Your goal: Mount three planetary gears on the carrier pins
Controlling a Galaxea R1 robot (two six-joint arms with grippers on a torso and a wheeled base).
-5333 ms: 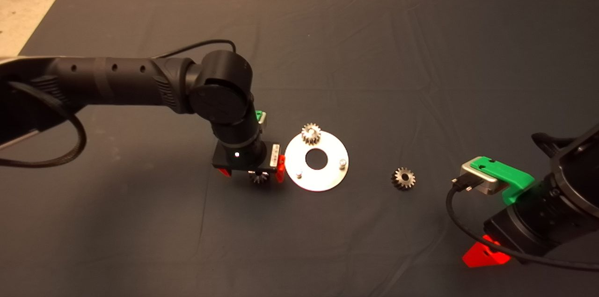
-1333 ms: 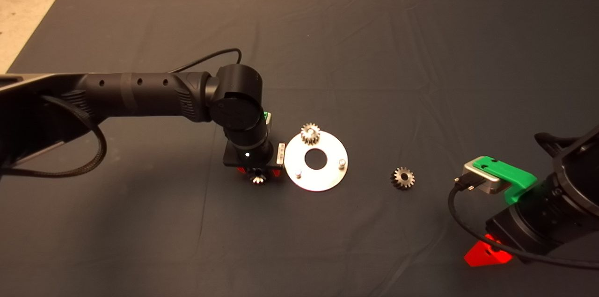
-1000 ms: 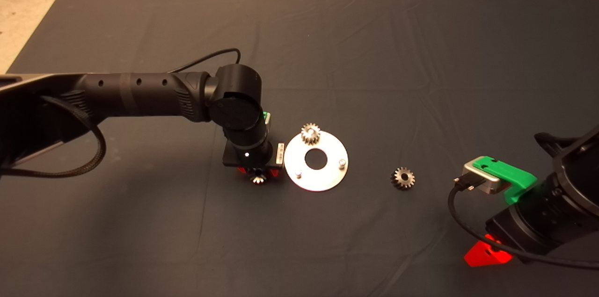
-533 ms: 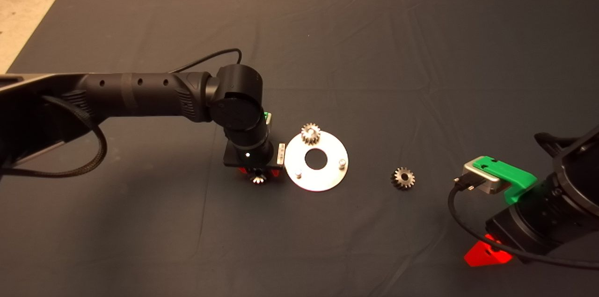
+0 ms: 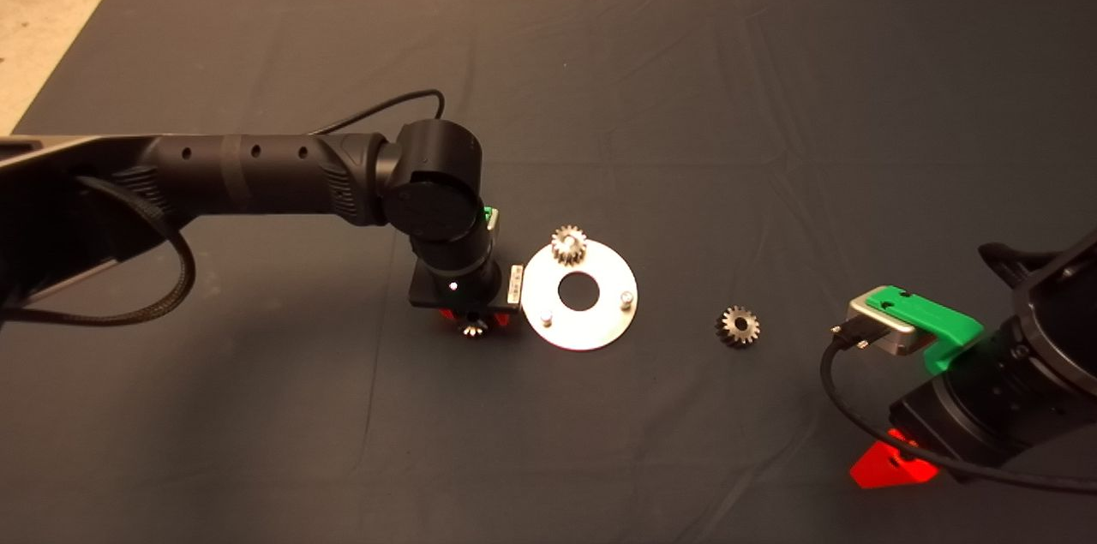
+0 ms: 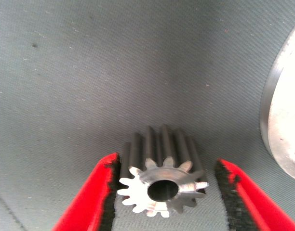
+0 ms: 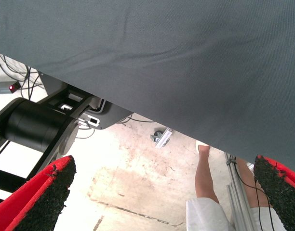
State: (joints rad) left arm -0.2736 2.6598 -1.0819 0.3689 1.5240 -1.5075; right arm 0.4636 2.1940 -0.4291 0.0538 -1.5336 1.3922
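- The gear [image 6: 163,183] you're after is held between your left gripper's fingers, just beside the disc [image 5: 579,294], and it hasn't shifted over the last second.
- Your left gripper [image 6: 164,192] has settled low around it compared with five seconds back; the fingers [image 6: 92,197] have closed, both pads against the teeth. It's pinched now.
- That means the approach looks finished: lifting is what's left.
- On the disc, one gear [image 5: 567,244] already sits on its pin, unchanged; two carrier pins [image 5: 626,298] are bare, the nearer one [image 5: 547,319] by your gripper.
- The third gear [image 5: 739,326] waits well apart, on the right.
- Your right gripper [image 7: 162,192] is parked at the lower right edge, spread wide, where it has been throughout; a person's leg [image 7: 204,171] shows beyond the mat.
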